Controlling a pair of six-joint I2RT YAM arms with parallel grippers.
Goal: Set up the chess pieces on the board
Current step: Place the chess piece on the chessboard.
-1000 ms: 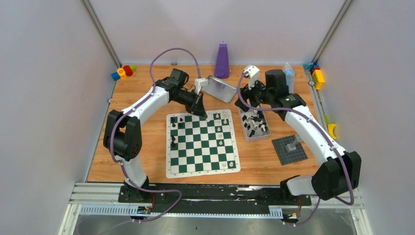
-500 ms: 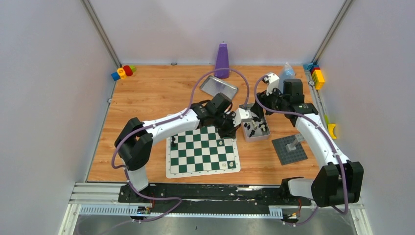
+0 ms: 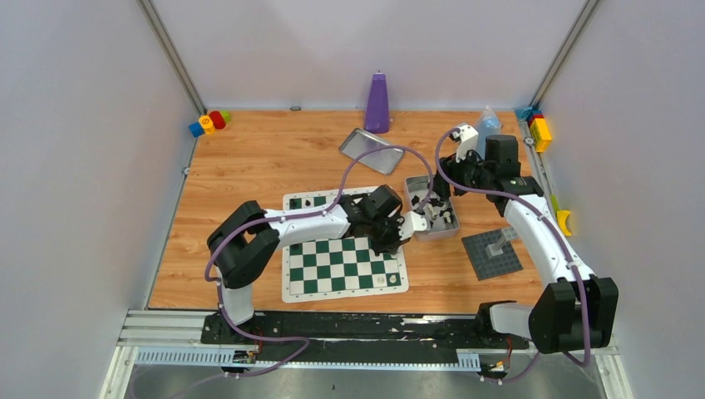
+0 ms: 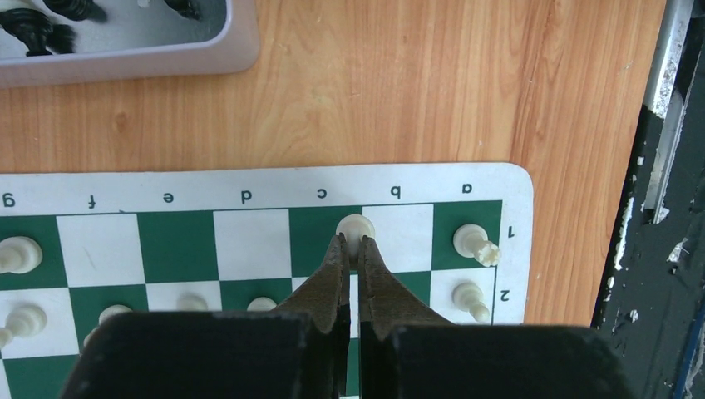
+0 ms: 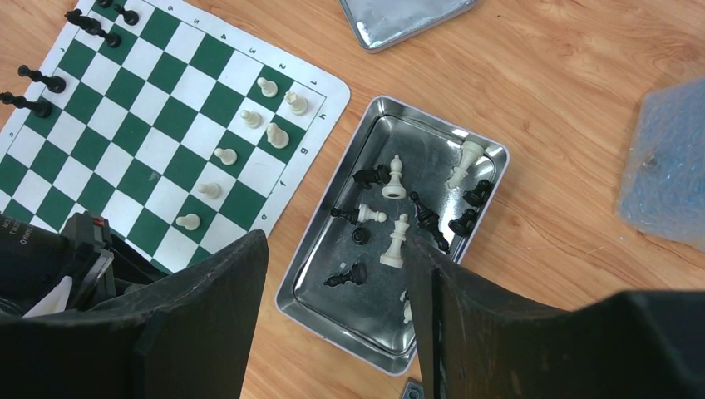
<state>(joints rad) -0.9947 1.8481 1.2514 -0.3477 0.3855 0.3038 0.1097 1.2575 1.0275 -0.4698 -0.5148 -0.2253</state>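
Observation:
The green and white board (image 3: 345,253) lies in the middle of the table; it also shows in the left wrist view (image 4: 249,243) and the right wrist view (image 5: 166,125). My left gripper (image 4: 352,243) is shut on a cream-white chess piece (image 4: 355,224) with a round top, over row 1 between files b and c. In the top view it (image 3: 401,228) is at the board's right edge. My right gripper (image 5: 332,241) is open and empty above the silver tin (image 5: 349,347) of loose black and white pieces (image 5: 395,241).
White pieces stand in rows 1 and 2 (image 4: 474,243); black ones stand at the far side (image 5: 50,83). The tin (image 3: 416,180) sits right of the board. A silver lid (image 3: 372,150), purple bottle (image 3: 377,102), grey baseplate (image 3: 492,252), plastic bag (image 5: 665,166) and coloured blocks (image 3: 208,123) surround them.
My left gripper swung from the board's far edge to its right side with a white piece. My right gripper moved over the tin.

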